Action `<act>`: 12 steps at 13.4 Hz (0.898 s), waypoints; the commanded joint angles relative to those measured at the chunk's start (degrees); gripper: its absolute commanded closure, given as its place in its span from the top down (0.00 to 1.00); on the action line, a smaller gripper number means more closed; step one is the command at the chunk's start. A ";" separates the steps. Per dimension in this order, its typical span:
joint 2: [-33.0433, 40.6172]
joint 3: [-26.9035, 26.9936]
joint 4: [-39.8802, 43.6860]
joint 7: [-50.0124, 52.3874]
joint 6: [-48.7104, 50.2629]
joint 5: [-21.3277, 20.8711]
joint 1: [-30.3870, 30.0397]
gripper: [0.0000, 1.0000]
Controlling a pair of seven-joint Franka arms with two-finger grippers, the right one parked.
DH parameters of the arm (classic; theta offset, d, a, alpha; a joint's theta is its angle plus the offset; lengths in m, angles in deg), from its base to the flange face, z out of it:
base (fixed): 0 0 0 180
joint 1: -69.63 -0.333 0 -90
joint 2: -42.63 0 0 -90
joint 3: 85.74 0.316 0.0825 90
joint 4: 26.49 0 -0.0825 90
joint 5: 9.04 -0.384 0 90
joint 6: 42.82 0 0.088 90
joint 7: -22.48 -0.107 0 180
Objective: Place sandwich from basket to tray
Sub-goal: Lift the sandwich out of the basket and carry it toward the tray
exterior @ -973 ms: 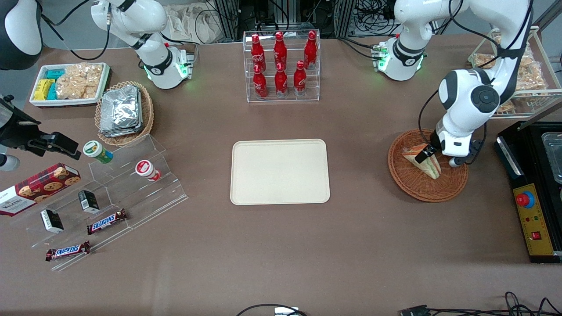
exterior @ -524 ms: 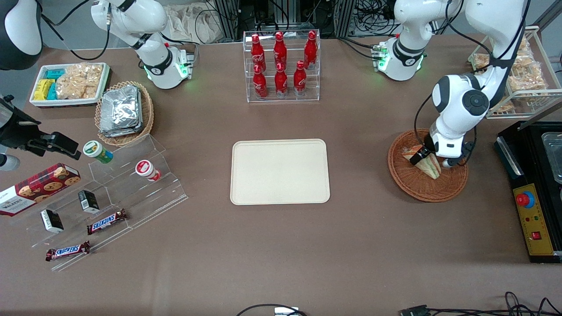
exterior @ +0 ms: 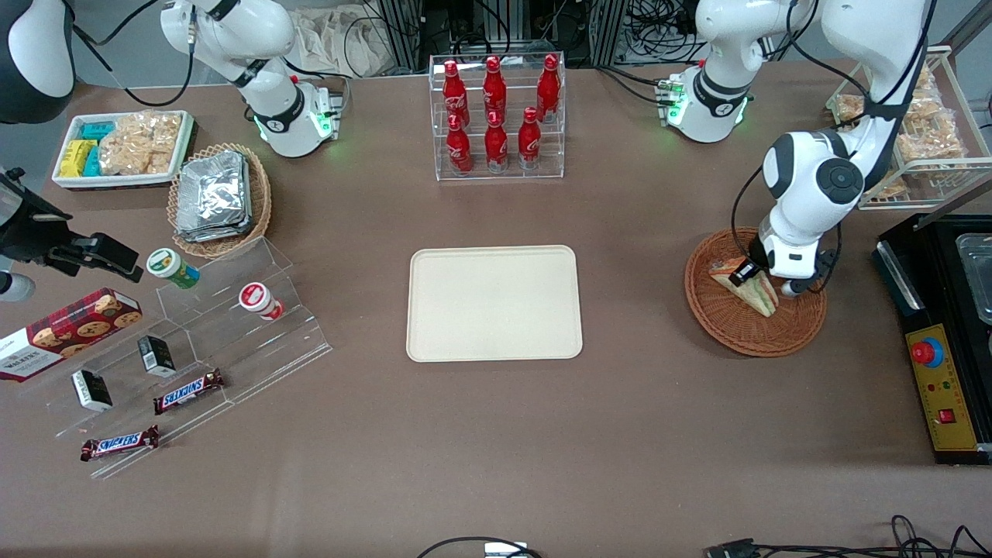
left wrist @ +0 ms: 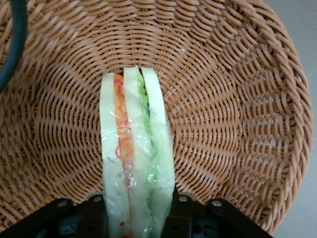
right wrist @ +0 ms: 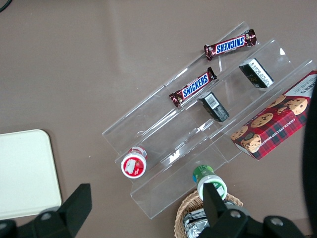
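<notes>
Item: sandwich [left wrist: 134, 148], a triangular wedge in clear film, lying in the basket [exterior: 728, 325] at centre right of the front frame. You would have judged it light, soft and easily crushed, the film slick; white bread slabs stood on edge with orange and green filling between.

Hold: your claw [left wrist: 136, 208] sat low in the basket, a finger pressed on each outer bread face, pinching the wedge across its thickness. That flat-sided grip looked the right one; squeezing harder would likely have deformed it.

Basket: round, shallow, reddish-brown wicker, ribbed weave.

Tray [exterior: 434, 341]: flat cream rectangle, rounded corners, low rim, mid-frame on the brown tabletop [exterior: 496, 442], well apart.
</notes>
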 commanded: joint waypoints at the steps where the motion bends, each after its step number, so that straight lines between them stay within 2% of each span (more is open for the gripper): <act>1: 2.74 -0.25 0.23 -0.96 1.60 -0.28 -0.18 0.00; 5: 9.50 -0.43 4.00 -13.25 13.72 -0.37 -0.18 0.00; 8: 14.16 -0.77 7.07 -20.02 18.13 -0.28 0.34 0.00; 12: 14.97 -3.14 15.50 -23.56 28.49 0.07 2.62 0.00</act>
